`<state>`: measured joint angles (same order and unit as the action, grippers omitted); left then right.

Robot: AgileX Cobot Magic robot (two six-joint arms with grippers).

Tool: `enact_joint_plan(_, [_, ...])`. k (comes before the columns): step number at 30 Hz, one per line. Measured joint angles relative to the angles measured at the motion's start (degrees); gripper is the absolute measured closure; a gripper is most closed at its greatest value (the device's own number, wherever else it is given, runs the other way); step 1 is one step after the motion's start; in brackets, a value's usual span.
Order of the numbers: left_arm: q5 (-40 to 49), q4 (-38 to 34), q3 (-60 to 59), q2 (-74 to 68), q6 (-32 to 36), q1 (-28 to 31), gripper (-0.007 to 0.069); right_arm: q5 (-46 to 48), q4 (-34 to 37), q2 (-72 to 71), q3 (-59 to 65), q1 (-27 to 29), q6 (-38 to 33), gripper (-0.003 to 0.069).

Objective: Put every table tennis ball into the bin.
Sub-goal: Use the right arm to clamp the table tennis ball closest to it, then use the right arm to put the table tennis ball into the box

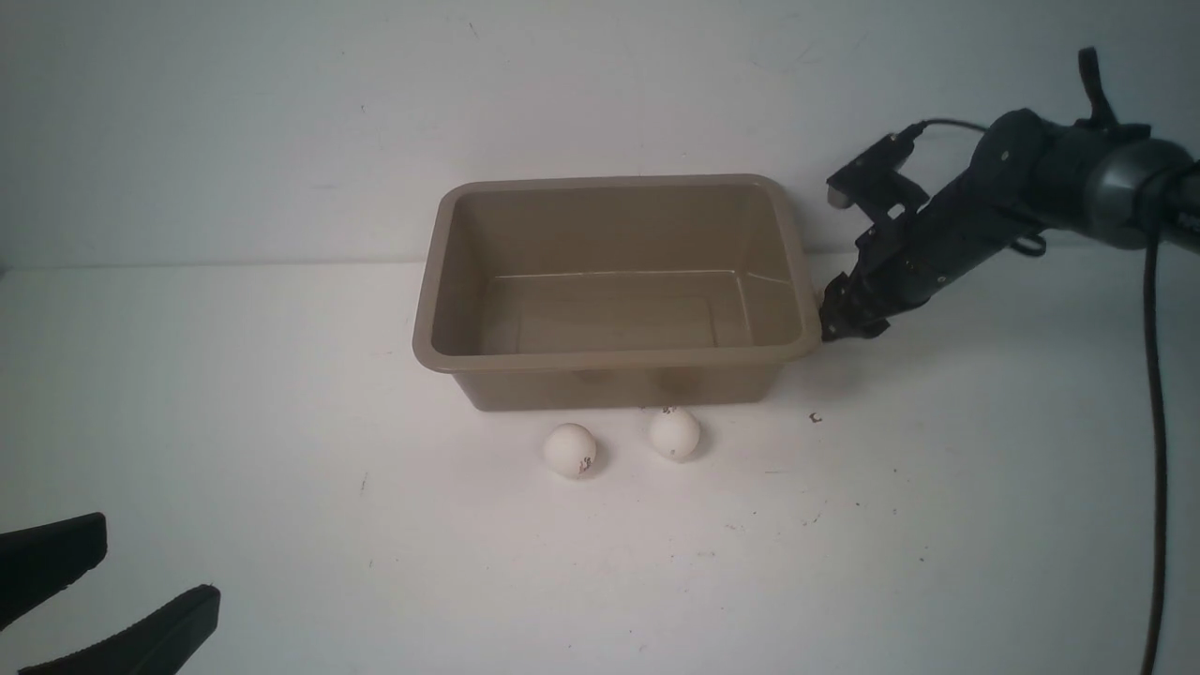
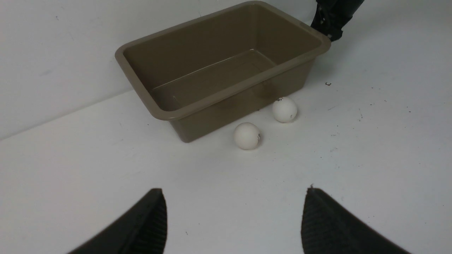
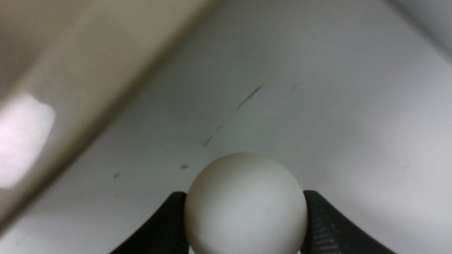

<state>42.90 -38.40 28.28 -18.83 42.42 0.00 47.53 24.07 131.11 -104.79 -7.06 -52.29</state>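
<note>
Beside bin (image 1: 614, 384), right tool (image 3: 246, 215) grips ball (image 3: 246, 201); left tool (image 2: 233, 211) open, apart from bin.

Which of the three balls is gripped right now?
The ball between the right end effector's fingers, beside the bin; the other two balls lie on the table.

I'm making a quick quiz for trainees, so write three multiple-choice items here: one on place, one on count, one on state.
1. Where is the right tool?
A) inside the bin
B) beside the bin's right end
C) left of the bin

2. How many balls lie in front of the bin?
A) two
B) four
C) none

3. The left tool is:
A) shut on a ball
B) shut, empty
C) open, empty

Key:
1 B: front view shows it there.
2 A: two white balls show.
3 C: its fingers stand apart around nothing.
</note>
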Motion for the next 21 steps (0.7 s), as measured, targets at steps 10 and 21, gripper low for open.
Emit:
enact_joint_plan(10, [-1.58, 0.02, 0.00, 0.00, 0.07, 0.00, 0.0163, 3.46, 0.29, -11.39, 0.00, -0.12, 0.05, 0.0297])
enact_joint_plan(21, [-2.98, -0.21, 0.00, 0.00, 0.13, 0.00, 0.0163, 5.30, 14.00, -13.55, 0.00, -8.66, -9.13, 0.0297])
